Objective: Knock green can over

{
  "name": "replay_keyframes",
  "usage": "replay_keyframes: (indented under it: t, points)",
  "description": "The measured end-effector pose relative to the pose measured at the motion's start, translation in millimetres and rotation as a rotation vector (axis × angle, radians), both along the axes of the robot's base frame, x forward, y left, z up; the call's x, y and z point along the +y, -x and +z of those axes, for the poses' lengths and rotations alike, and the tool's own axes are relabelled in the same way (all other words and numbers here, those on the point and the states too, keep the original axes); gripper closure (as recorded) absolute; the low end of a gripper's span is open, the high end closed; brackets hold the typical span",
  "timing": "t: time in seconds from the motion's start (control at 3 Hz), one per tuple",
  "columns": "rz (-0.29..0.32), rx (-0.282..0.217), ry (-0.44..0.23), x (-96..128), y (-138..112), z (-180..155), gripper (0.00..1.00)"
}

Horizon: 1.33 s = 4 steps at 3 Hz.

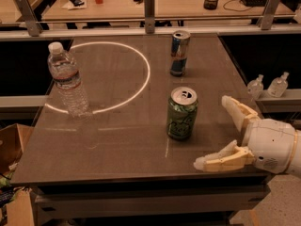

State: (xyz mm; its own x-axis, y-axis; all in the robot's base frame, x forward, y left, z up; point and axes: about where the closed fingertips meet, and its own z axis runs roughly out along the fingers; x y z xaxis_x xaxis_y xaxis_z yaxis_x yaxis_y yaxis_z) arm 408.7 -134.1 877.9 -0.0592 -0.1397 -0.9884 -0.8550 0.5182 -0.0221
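The green can [182,114] stands upright near the middle of the dark table [117,140], its silver top with pull-tab showing. My gripper [214,133] is to the right of the can, low over the table's front right part, a little apart from it. Its two pale fingers are spread wide, open and empty: one fingertip [201,163] near the front edge, the other [227,100] farther back. The can sits just left of the gap between them.
A taller blue-and-silver can [179,53] stands upright behind the green can. A clear water bottle [68,80] stands at the table's left on a bright ring of light. Two small bottles [268,85] sit on a ledge to the right. A rail runs along the back.
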Motion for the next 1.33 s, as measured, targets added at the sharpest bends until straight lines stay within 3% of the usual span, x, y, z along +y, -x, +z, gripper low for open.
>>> replay_keyframes:
  t: [0.33, 0.67, 1.33]
  points:
    - [0.027, 0.042, -0.026, 17.1, -8.2, -15.1, 0.00]
    - [0.077, 0.049, -0.047, 41.3, -20.2, -22.3, 0.00]
    - [0.131, 0.021, -0.066, 68.8, -40.9, -18.9, 0.00]
